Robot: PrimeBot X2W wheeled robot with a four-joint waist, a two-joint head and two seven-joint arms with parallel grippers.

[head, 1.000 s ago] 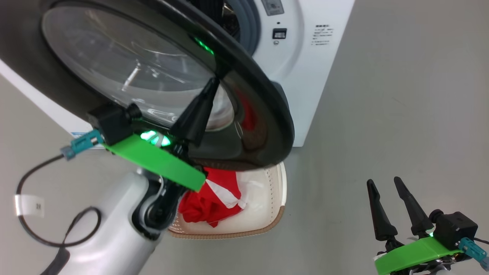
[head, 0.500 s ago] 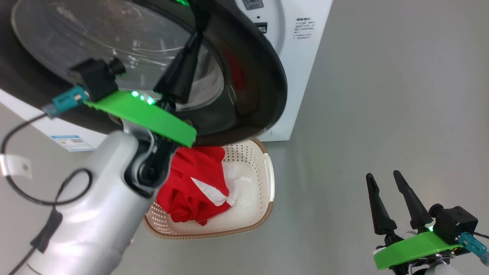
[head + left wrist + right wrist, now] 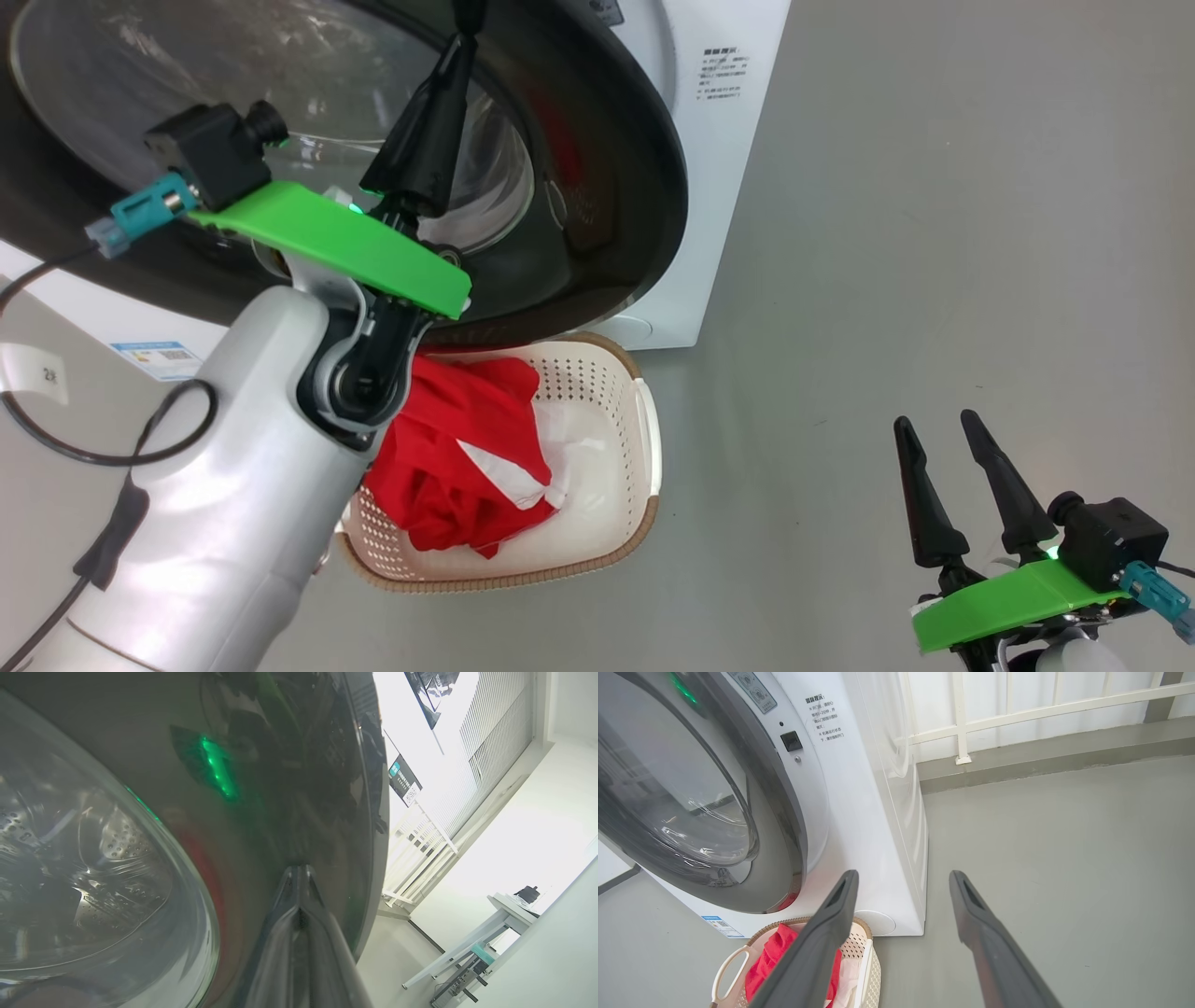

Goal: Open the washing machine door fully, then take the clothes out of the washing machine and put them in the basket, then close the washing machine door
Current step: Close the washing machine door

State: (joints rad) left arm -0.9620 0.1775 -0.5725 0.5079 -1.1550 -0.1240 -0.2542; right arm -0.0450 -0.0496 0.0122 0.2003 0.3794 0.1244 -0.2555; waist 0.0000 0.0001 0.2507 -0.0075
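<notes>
The right gripper [image 3: 935,425] was held spread, empty. The clothes [image 3: 439,467] were seen in the basket [image 3: 646,448] under the washing machine door [image 3: 607,187]. The shut left gripper [image 3: 457,47] was pressed to its glossy rim; a slip there might leave the washing machine [image 3: 728,187] unlatched.

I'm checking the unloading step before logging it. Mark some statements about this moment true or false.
1. The red clothes lie in the basket. True.
2. The right gripper holds a garment. False: its fingers stand apart and empty above the floor.
3. The left gripper is shut, its fingers against the black rim of the washing machine door. True.
4. The basket stands on top of the washing machine. False: it sits on the floor in front of it, partly under the door.
</notes>
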